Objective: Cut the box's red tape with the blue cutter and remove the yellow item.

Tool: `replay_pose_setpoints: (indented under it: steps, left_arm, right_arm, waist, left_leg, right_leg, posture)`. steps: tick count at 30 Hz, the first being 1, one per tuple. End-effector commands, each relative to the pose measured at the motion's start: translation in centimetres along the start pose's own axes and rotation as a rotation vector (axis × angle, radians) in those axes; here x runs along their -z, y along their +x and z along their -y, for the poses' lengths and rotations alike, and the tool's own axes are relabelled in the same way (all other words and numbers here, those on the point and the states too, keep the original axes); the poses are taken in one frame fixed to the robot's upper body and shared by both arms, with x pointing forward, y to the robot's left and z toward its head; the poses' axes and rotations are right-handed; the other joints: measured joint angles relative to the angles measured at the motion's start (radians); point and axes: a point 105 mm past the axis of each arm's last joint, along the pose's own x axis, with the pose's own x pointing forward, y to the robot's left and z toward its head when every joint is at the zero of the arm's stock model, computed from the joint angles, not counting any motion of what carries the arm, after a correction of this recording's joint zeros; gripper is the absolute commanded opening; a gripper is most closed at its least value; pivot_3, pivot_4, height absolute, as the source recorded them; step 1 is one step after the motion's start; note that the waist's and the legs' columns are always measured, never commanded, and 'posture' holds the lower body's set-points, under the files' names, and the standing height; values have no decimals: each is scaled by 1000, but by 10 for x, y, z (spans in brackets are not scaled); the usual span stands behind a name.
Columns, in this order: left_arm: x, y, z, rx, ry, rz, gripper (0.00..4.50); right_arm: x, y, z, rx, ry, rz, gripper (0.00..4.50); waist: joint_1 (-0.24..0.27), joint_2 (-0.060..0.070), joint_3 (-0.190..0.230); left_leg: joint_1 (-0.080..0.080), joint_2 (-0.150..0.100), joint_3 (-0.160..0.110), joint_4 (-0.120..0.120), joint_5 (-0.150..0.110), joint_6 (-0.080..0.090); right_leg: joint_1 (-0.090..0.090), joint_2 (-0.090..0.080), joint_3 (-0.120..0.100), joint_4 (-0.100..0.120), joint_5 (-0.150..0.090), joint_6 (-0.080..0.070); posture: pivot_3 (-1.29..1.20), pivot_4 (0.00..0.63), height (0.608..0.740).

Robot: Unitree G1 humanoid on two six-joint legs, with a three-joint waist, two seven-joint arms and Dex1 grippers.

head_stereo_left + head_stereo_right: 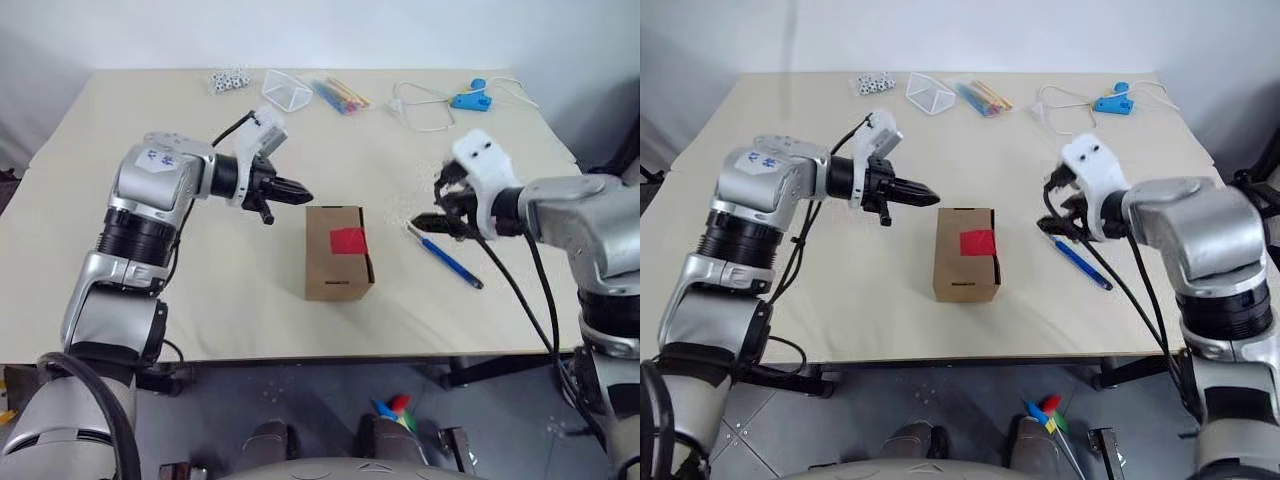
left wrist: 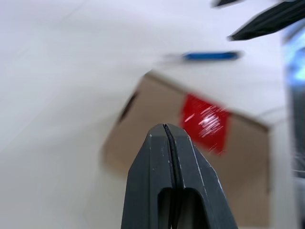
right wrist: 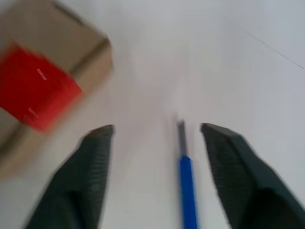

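Nearest me, the box (image 1: 338,252) sits on the table (image 1: 120,290) toward its front edge, between my two arms. The red tape (image 1: 348,240) is on its top face across the seam, and I see no cut in it. I can see part of a yellow item at the lower left edge of the left eye view, below the table.

Just right of the box, the cutter (image 1: 446,257) lies flat on the table, running diagonally with its far tip toward the box. It touches nothing.

My right gripper (image 1: 433,203) hovers over the cutter's far end. In the right wrist view its two fingers (image 3: 81,183) stand wide apart, released, with the cutter (image 3: 187,191) lying on the table between them and the box (image 3: 71,52) off to one side. Nothing is in its grasp.

My left gripper (image 1: 300,190) hangs above the table just left of the box's far corner, pointing toward the box. In the left wrist view its fingers (image 2: 162,162) are pressed together, clenched on nothing, with the tape (image 2: 205,122) past their tips.

Along the far edge I see some dice (image 1: 229,80), a clear container (image 1: 287,91), a bundle of coloured sticks (image 1: 340,96), and a light-blue gadget (image 1: 467,97) with a white cable (image 1: 420,110).
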Motion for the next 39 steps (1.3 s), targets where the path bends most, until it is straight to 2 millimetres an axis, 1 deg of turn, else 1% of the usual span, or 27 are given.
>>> replay_pose_setpoints:
  steps: [1,2,6,9,13,16,20,24,30,33,39]
  left_arm:
    - [-1,13,9,78,50,-28,0]
    - [5,18,9,89,51,-51,0]
    - [18,27,9,106,60,-103,0]
    - [33,33,5,92,72,-163,0]
    - [45,35,1,82,75,-196,0]
    - [48,35,1,83,72,-202,0]
    - [53,35,1,84,73,-214,0]
    - [55,35,2,85,72,-218,0]
    - [58,36,3,87,72,-226,0]
    - [59,36,3,89,74,-229,0]
    - [60,37,5,93,77,-232,0]
  right_arm:
    - [-11,0,-6,-32,78,59,4250]
    - [-10,6,-8,-39,122,68,4451]
    - [-2,22,-16,-65,200,61,4451]
    - [14,37,-25,-87,261,23,4451]
    - [23,44,-30,-108,305,1,4451]
    - [30,47,-33,-119,314,-25,4451]
    - [47,49,-35,-108,304,-82,4451]
    - [56,47,-34,-108,285,-115,4451]
    - [68,40,-28,-86,250,-173,4451]
    - [76,38,-22,-58,239,-216,4451]
    - [80,40,-22,-50,234,-242,4451]
  waist:
    - [-1,0,0]
    - [-1,0,0]
    - [-2,0,0]
    - [-3,0,0]
    - [-2,0,0]
    - [-3,0,0]
    - [-3,0,0]
    - [-3,0,0]
    - [0,0,0]
    - [0,0,0]
    - [2,0,-1]
  left_leg:
    - [0,0,0,0,0,0]
    - [0,0,0,0,0,0]
    - [0,0,1,0,0,0]
    - [0,0,1,-1,0,0]
    - [0,-1,1,-1,0,0]
    - [0,0,1,-1,0,0]
    - [1,0,1,-1,0,0]
    - [2,0,1,-1,0,0]
    - [2,0,1,0,0,0]
    - [2,0,0,0,0,0]
    - [2,0,0,0,0,0]
  right_leg:
    - [0,0,0,0,0,0]
    - [0,0,0,0,0,0]
    - [-1,0,1,1,0,0]
    - [-2,0,1,1,0,0]
    - [-2,0,1,1,0,0]
    - [-2,0,1,2,0,0]
    - [-1,0,2,2,0,0]
    - [-1,0,2,2,0,0]
    - [0,0,2,2,0,0]
    - [0,0,2,2,0,0]
    - [1,0,1,2,0,0]
  posture:
    - [0,150,740]
    - [0,150,740]
    - [0,150,740]
    - [0,150,740]
    - [0,150,740]
    - [0,150,740]
    - [0,150,740]
    - [0,150,740]
    - [0,150,740]
    - [0,150,740]
    - [0,150,740]
